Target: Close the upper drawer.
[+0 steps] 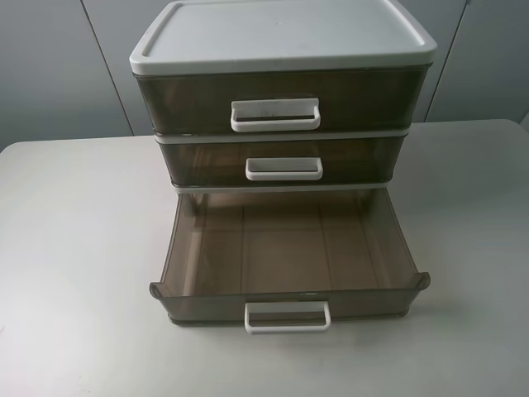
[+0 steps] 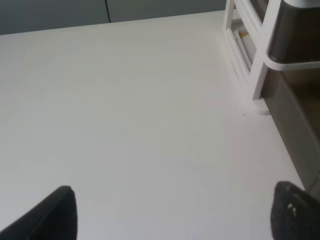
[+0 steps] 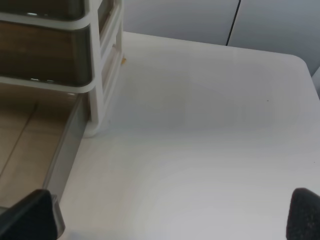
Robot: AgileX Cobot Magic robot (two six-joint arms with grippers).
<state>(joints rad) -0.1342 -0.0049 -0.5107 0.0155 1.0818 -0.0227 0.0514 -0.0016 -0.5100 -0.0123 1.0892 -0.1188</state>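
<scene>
Exterior high view: a three-tier cabinet with a white lid stands at the middle of the white table's far edge. The middle drawer is translucent smoky-brown plastic with a shallow front and a small white loop handle. Its front sits flush with the frame, under the taller top drawer. The lowest drawer is pulled far out toward the near edge and shows a bare floor. Neither arm shows here.

Left wrist view: the left gripper is released, its dark fingertips wide apart over bare table, beside the cabinet's white corner post.

Right wrist view: the right gripper is likewise spread wide, one fingertip near the pulled-out drawer's side wall. The middle drawer shows as a brown band between white rails.
</scene>
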